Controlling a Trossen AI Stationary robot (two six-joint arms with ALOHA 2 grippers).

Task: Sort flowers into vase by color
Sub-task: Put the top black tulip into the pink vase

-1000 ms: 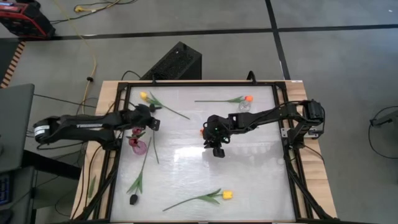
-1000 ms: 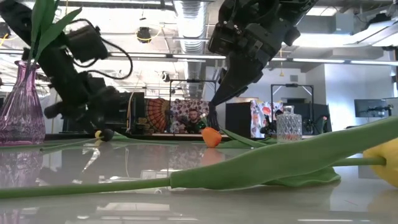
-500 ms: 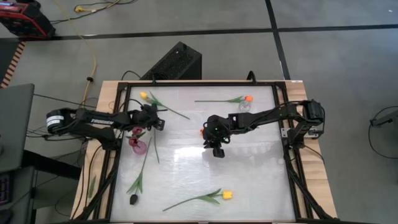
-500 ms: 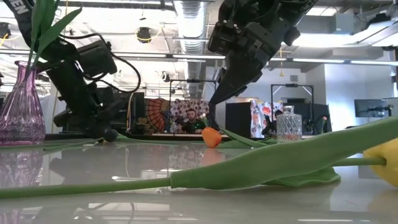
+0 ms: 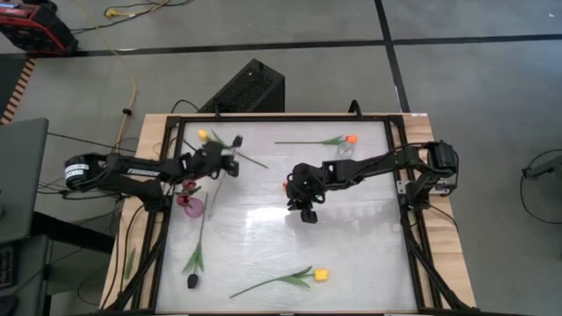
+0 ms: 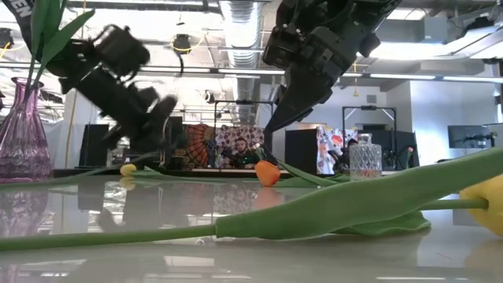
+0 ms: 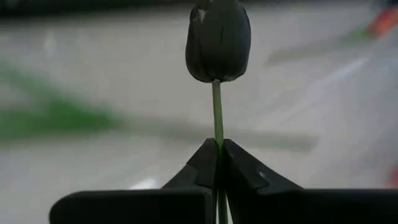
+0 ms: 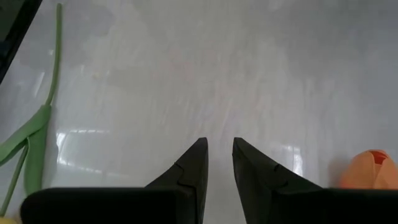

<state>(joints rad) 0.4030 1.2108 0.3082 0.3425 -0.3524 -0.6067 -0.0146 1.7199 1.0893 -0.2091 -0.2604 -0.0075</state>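
Shifting my left gripper rightward, clamping dark tulip stem; pink vase delivery pending; right gripper slightly parted, empty

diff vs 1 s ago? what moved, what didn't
The left gripper moved from beside the pink vase toward the table's middle and rose, shut on a dark tulip's stem. The right gripper stayed put, open, near an orange tulip. The loose flowers did not move, except the dark tulip at the front left, which shifted slightly.

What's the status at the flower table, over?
Left gripper shut on dark tulip stem, lifted near purple vase. Right gripper open, empty, mid-table beside orange tulip. Nothing blocking.
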